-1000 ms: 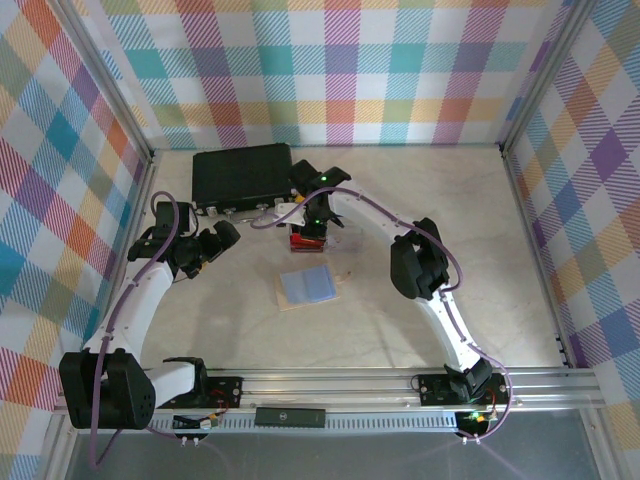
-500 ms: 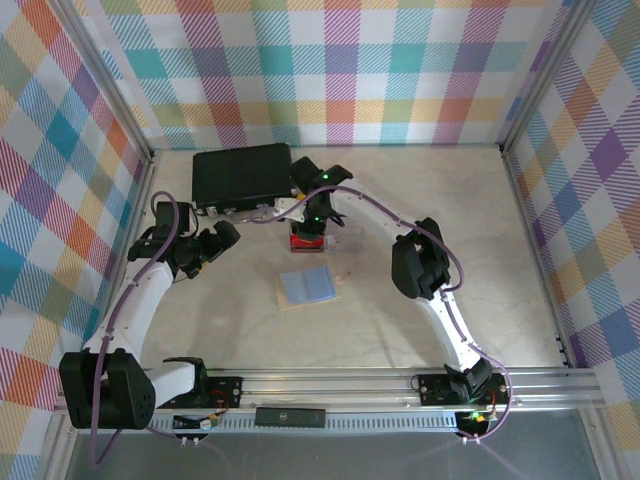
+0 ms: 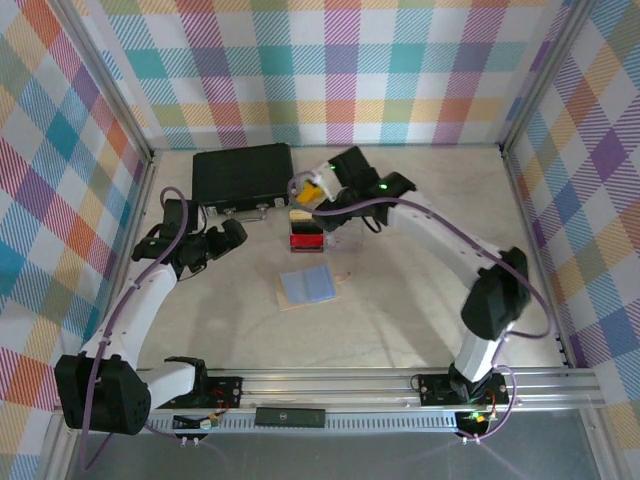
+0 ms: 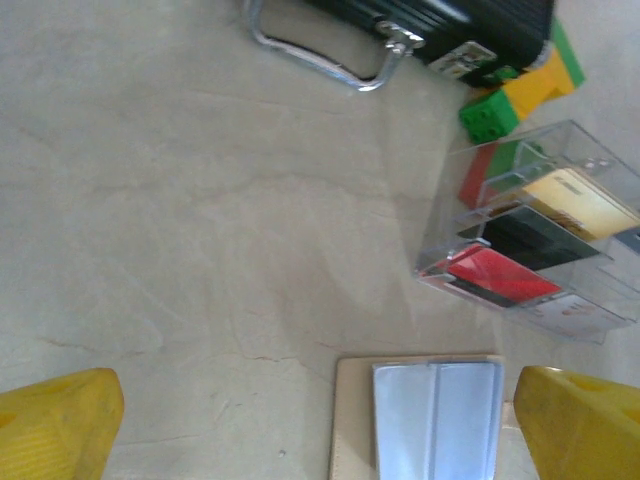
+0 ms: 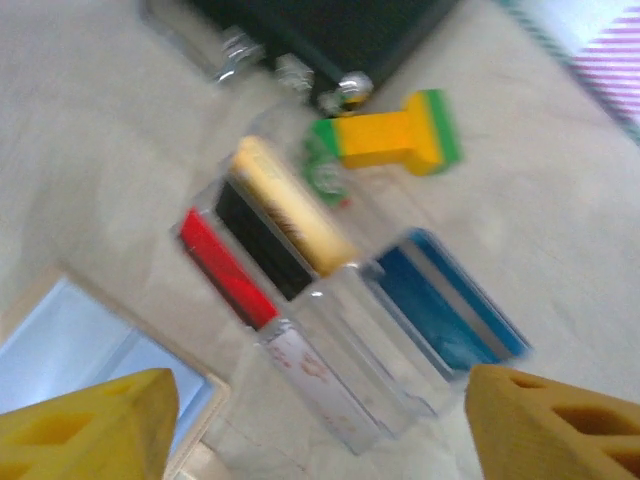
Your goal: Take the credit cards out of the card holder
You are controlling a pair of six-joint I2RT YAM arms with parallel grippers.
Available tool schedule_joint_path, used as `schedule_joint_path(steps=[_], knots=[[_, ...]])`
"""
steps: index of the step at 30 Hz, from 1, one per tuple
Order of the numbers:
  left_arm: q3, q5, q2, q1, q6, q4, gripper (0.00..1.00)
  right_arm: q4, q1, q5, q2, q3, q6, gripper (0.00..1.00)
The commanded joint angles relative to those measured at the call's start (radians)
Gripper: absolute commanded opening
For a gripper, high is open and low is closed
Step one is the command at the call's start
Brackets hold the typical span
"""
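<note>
- Card holder (image 4: 435, 420), a flat translucent pale blue-grey plastic sleeve w/ a crease down its middle, is seen lying flat on a thin beige sheet (image 4: 352, 420) near the centre of the pale stone-look table (image 3: 400, 290). No card can be made out in it.
- Credit cards are found apart from the holder, standing tilted in the slots of a clear rigid plastic rack (image 4: 450, 215), which sits just beyond the sleeve.
- In the rack: thin red plastic card (image 4: 500, 275), black card (image 4: 525, 240) directly behind it, yellowish-tan card (image 4: 585, 203) behind that.
- Blue card w/ a pale stripe (image 5: 450, 305) is seen in a separate slot at the rack's other side. A whitish card w/ faint print (image 5: 315, 375) is seen in the lowest slot, to the right of the red one.
- Left pincer (image 3: 222, 243): yellow fingers spread wide, nothing between them. It is held above bare table, left of rack & sleeve.
- Right pincer (image 3: 308, 190): yellow fingers spread apart, nothing pinched. It is held above the rack's far end, near the corner of the case. Right wrist view is blurred.
- Large black rectangular case (image 3: 242, 172) w/ a metal handle (image 4: 320, 55) lies at the far left of the table.
- Chunky yellow block w/ green ends (image 5: 390, 135) lies betw. case & rack.
</note>
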Motion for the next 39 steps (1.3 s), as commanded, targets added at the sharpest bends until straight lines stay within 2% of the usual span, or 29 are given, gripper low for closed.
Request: schedule_joint_path(steps=[1, 3, 5, 9, 16, 19, 22, 26, 31, 36, 39], knots=[[0.052, -0.087, -0.022, -0.042, 0.025, 0.049, 1.00, 0.123, -0.054, 0.140, -0.158, -0.131, 0.230, 0.85], [0.058, -0.131, -0.027, -0.069, 0.031, 0.089, 1.00, 0.163, -0.085, 0.206, -0.262, -0.236, 0.288, 0.95], [0.053, -0.172, -0.035, -0.081, 0.036, 0.133, 1.00, 0.183, -0.110, 0.251, -0.341, -0.315, 0.324, 1.00], [0.001, -0.317, -0.071, -0.084, 0.048, 0.244, 1.00, 0.206, -0.181, 0.384, -0.488, -0.483, 0.424, 0.99], [-0.151, -0.617, -0.124, -0.084, 0.116, 0.457, 1.00, 0.345, -0.330, 0.457, -0.697, -0.801, 0.558, 0.99], [-0.208, -0.748, -0.120, -0.083, 0.138, 0.514, 1.00, 0.462, -0.376, 0.493, -0.741, -0.927, 0.542, 0.99], [-0.263, -0.825, -0.107, -0.081, 0.151, 0.574, 1.00, 0.531, -0.434, 0.500, -0.742, -1.004, 0.546, 0.99], [-0.356, -0.849, -0.077, -0.081, 0.226, 0.735, 1.00, 0.682, -0.493, 0.450, -0.697, -1.099, 0.480, 0.99], [-0.447, -0.800, -0.005, -0.077, 0.363, 0.943, 0.99, 0.895, -0.527, 0.339, -0.608, -1.177, 0.388, 0.99], [-0.597, -0.693, 0.115, -0.068, 0.495, 1.364, 0.99, 1.174, -0.544, 0.207, -0.551, -1.262, 0.306, 0.99], [-0.623, -0.584, 0.151, -0.061, 0.506, 1.455, 1.00, 1.271, -0.552, 0.153, -0.505, -1.283, 0.272, 0.99]])
